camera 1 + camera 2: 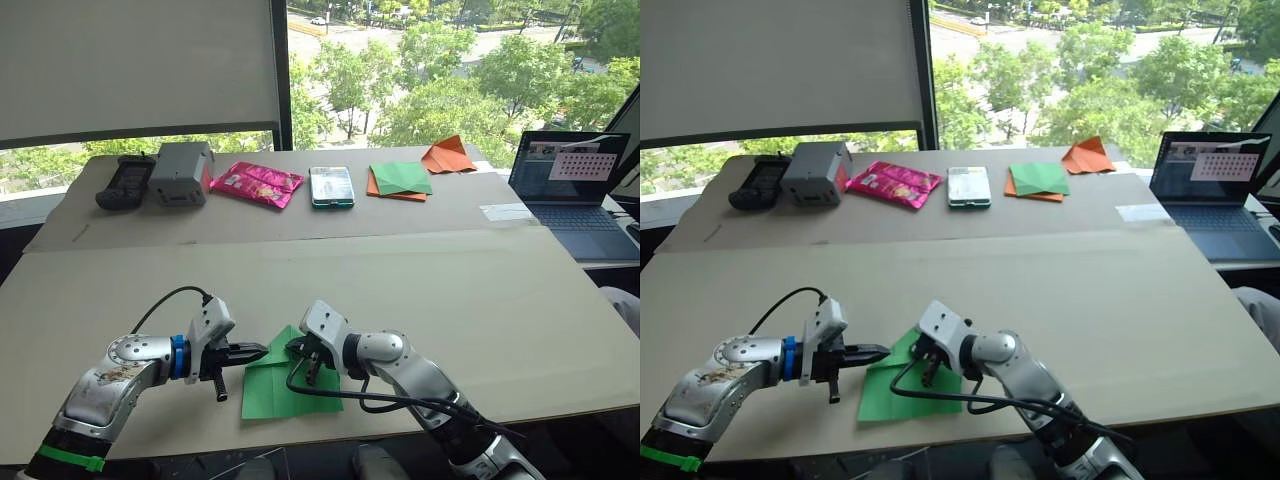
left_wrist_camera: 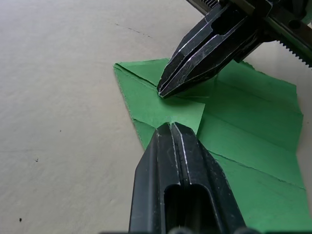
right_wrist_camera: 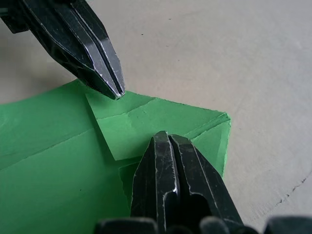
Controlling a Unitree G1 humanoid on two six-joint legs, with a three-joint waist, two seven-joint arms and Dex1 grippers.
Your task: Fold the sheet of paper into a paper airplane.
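Observation:
The sheet of paper [image 1: 285, 388] is bright green and creased. It lies flat near the table's front edge with one corner folded over into a small flap [image 2: 163, 108]. My left gripper [image 1: 262, 351] is shut, its tip resting at the flap's edge [image 2: 169, 126]. My right gripper [image 1: 292, 350] faces it from the other side, also shut, with its tip [image 3: 165, 134] pressed down on the same folded corner. The two tips sit a few centimetres apart, and no paper is pinched between either pair of fingers.
Along the far table stand a black controller [image 1: 125, 182], a grey box [image 1: 181, 172], a pink packet [image 1: 257, 184], a small clear-lidded plastic box, a green-and-orange paper stack [image 1: 400, 180] and an orange pointed paper shape [image 1: 447, 155]. An open laptop [image 1: 570, 180] sits at the right.

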